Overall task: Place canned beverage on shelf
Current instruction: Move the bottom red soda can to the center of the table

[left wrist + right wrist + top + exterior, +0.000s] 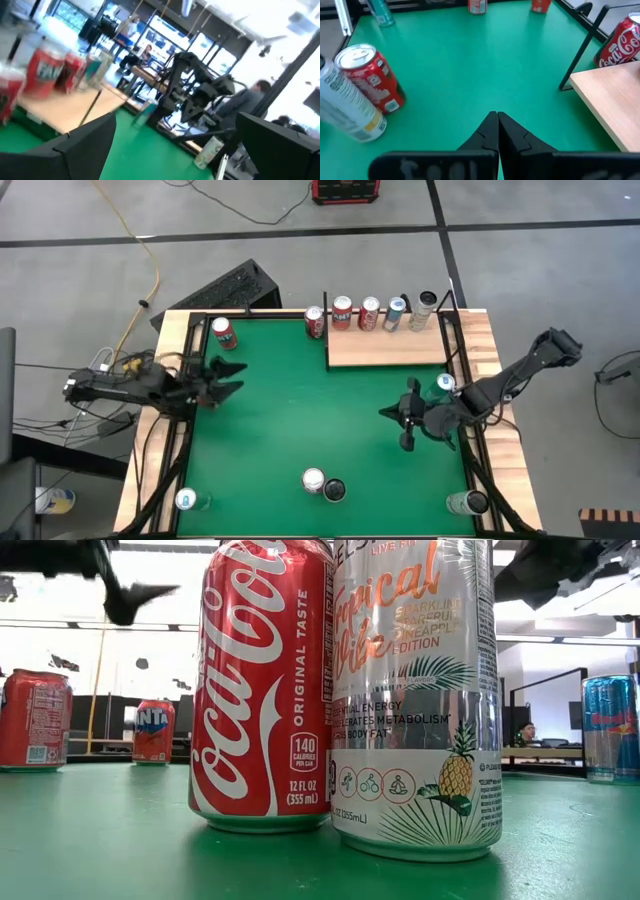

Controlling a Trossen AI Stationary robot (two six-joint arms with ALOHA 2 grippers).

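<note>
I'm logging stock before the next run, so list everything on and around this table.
shelf: one, pale wood, far right of the green table
shelf cans: four, two red, one blue, one silver, in a row along the shelf's far edge
Coca-Cola can: one, red, on the green just left of the shelf
red can: one, far left corner
paired cans: two, red and silver, side by side at the near edge
corner cans: two, blue near left, pale near right
blue can: one, right edge
wedge-shaped box: one, black, on the floor beyond the table
left gripper: open, over the left side
right gripper: shut, empty, over the right side
</note>
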